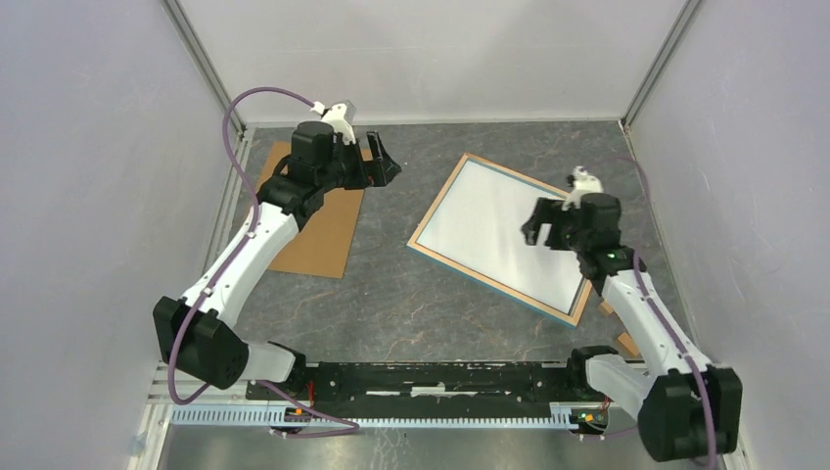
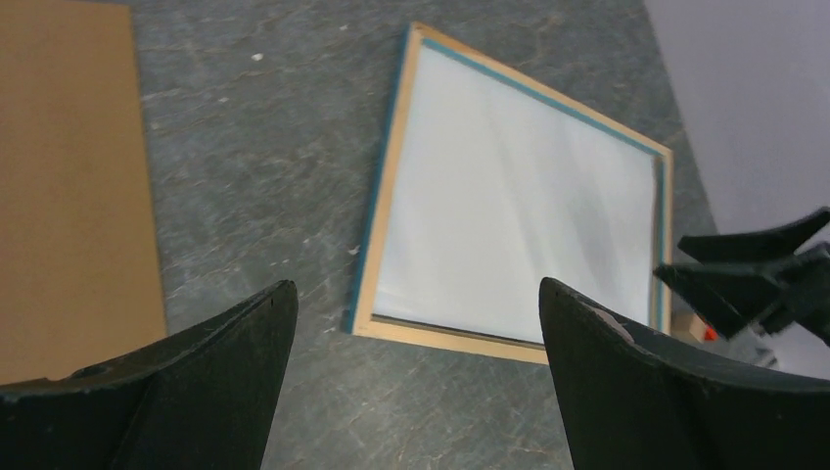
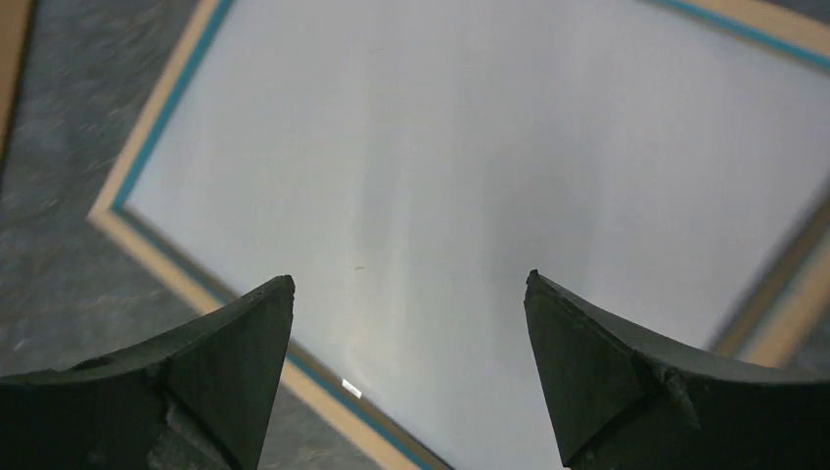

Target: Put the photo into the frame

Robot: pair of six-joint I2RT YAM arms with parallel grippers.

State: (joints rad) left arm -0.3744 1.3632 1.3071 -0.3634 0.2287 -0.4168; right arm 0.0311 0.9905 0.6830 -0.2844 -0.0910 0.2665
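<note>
The frame (image 1: 484, 230) lies flat on the right half of the table (image 1: 411, 304), skewed to its edges, with one corner toward the far edge and another toward the near right corner. The board (image 1: 328, 235) lies flat near the far left corner, well apart from the frame. The left gripper (image 1: 384, 162) hangs by the board's far right corner, and the right gripper (image 1: 533, 227) hangs over the frame's right part.

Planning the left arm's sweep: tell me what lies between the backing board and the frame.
Nothing: bare grey table separates the backing board from the frame, clearest in the left wrist view; the left gripper hangs above that strip.
</note>
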